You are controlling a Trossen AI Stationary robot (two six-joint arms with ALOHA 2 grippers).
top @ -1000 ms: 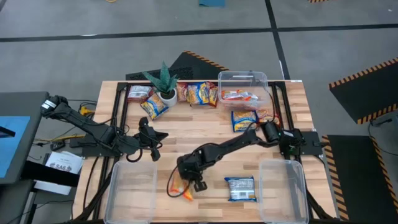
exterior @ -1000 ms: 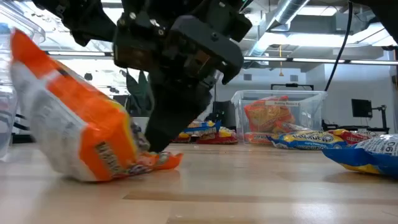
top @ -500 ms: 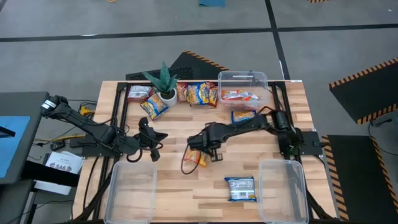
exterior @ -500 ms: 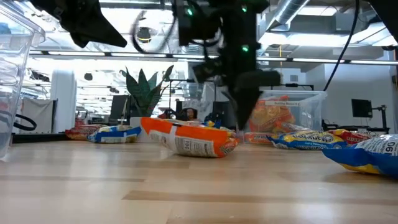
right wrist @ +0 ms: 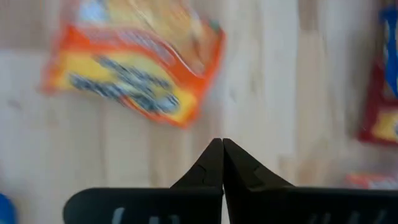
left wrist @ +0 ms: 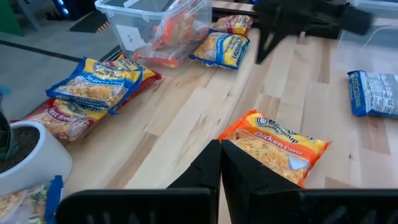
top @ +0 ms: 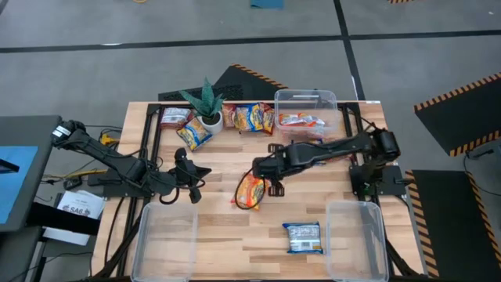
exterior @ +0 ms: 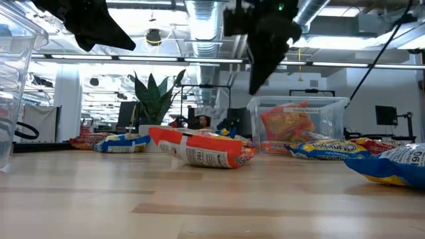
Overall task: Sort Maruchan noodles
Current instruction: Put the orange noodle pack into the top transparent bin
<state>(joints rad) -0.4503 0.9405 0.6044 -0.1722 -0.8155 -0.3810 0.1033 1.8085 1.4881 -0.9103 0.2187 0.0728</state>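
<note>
Right tool (top: pixel 274 186): I have its fingers pressed together with nothing between them, hanging above the tabletop (top: pixel 227 235) near the middle. The orange packet (top: pixel 250 190) lies flat on the wood just beside and below the tool, free of it; the right wrist view shows the packet (right wrist: pixel 134 68) ahead of the closed tips.

To take this packet well, I judge that I must first spread the fingers, then come down over a short edge so the crinkly film bunches between the pads instead of sliding away.

Farther out from the tool: a blue packet (top: pixel 302 236) lies toward the front edge, between two clear bins, left bin (top: pixel 167 244) and right bin (top: pixel 357 239), both apparently empty. On the far side stands a third bin (top: pixel 307 107) holding red packets, with a blue-and-yellow packet (top: pixel 307 147) beside it and a row of packets (top: pixel 249 117) next to a potted plant (top: pixel 207 104).

Left tool (top: pixel 193 193): closed, holding nothing, waiting well apart, by the left bin.
</note>
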